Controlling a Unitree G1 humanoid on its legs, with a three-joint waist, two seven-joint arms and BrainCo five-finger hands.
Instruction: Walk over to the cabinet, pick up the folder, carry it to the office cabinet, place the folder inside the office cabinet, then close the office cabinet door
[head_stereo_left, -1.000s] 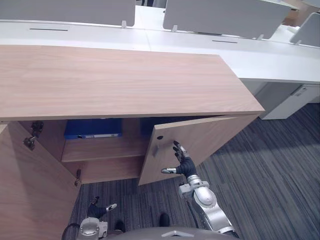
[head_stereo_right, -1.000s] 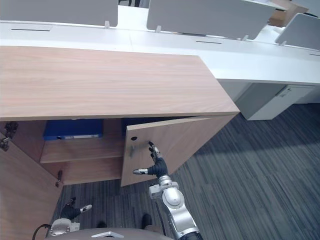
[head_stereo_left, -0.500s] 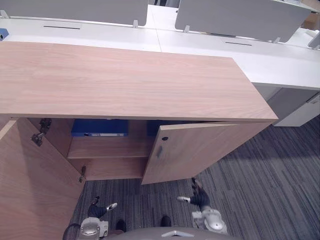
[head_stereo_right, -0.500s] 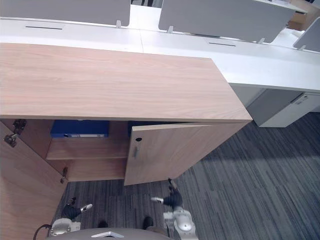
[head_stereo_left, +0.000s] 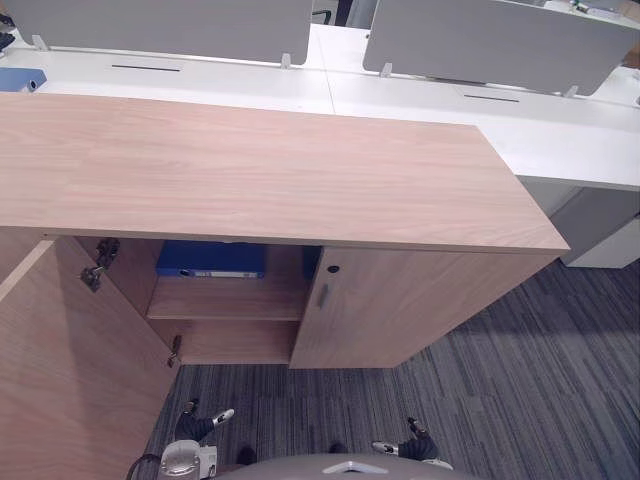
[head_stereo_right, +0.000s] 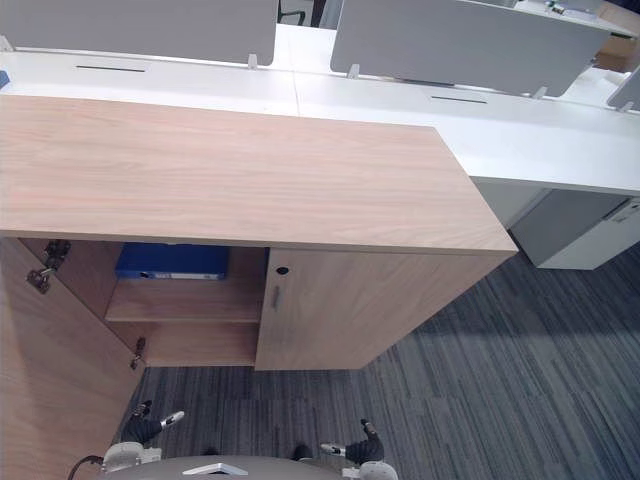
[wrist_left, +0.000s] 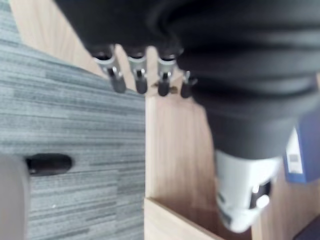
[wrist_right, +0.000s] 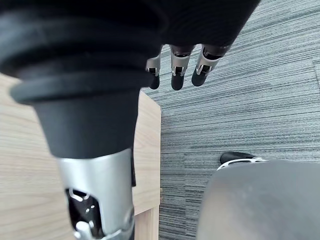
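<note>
The blue folder (head_stereo_left: 212, 260) lies on the upper shelf (head_stereo_left: 225, 298) inside the office cabinet (head_stereo_left: 260, 170) — its right door (head_stereo_left: 400, 310) looks shut, its left door (head_stereo_left: 60, 370) stands wide. Over the carpet (head_stereo_left: 520, 400) hang the left hand (head_stereo_left: 200, 424) and right hand (head_stereo_left: 408, 446) — fingers relaxed, empty.

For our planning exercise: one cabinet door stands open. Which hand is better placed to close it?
Left. The left hand hangs low beside the open left door; the right hand sits across, below the right door, which looks shut.
</note>
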